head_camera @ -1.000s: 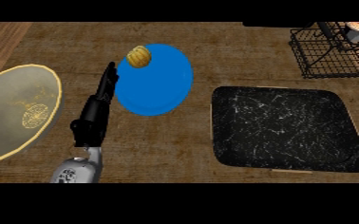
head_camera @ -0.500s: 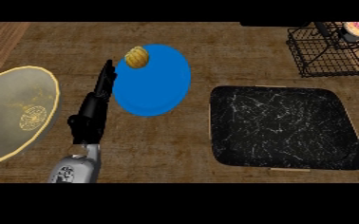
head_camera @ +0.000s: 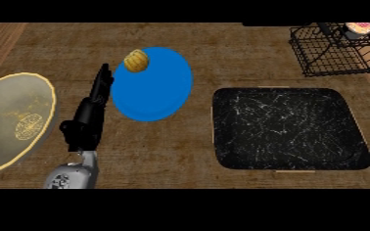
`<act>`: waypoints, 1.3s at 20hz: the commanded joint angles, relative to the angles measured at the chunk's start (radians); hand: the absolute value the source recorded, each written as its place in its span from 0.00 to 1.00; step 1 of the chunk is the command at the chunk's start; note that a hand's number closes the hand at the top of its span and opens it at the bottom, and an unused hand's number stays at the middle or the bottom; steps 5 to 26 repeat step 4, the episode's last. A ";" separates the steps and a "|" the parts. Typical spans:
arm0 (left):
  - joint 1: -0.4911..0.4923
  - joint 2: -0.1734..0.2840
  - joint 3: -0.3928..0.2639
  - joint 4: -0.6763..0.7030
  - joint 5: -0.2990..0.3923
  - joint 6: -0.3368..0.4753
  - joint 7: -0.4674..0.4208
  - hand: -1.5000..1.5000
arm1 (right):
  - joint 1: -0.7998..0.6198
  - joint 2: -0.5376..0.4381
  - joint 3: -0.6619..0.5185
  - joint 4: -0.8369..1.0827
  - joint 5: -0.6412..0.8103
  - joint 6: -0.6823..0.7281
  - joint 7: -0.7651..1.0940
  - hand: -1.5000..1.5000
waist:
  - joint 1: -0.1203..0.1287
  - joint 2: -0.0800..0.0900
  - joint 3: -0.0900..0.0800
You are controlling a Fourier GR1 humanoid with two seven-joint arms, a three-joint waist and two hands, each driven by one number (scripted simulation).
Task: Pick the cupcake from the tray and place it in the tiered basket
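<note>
The cupcake (head_camera: pixel 358 27), pink-topped, shows at the far right edge, at the top of the black wire tiered basket (head_camera: pixel 325 54). A dark part of the basket lies just left of it. Nothing lies in the black marbled tray (head_camera: pixel 282 127) at the lower right. At the left, my left hand (head_camera: pixel 90 110) rests open, fingers straight and pointing away, beside the blue plate.
A blue plate (head_camera: pixel 155 90) sits mid-counter with a golden-brown round food item (head_camera: pixel 136 61) on its far left rim. A pale yellow patterned plate (head_camera: pixel 22 115) lies at the left edge. Wooden counter shows between plate, tray and basket.
The cupcake has come more fully into view over the basket and shifted slightly left. My left hand has not moved.
</note>
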State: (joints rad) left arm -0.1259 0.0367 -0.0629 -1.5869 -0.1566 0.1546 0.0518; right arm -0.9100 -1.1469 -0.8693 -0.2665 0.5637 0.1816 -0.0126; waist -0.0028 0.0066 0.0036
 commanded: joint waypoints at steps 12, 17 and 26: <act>-0.020 0.010 0.031 0.016 0.011 0.003 0.000 0.50 | 0.282 -0.141 -0.145 0.103 -0.127 0.183 -0.210 0.00 | -0.019 0.001 0.003; -0.020 0.010 0.031 0.016 0.011 0.003 0.000 0.50 | 0.282 -0.141 -0.145 0.103 -0.127 0.183 -0.210 0.00 | -0.019 0.001 0.003; -0.020 0.010 0.031 0.016 0.011 0.003 0.000 0.50 | 0.282 -0.141 -0.145 0.103 -0.127 0.183 -0.210 0.00 | -0.019 0.001 0.003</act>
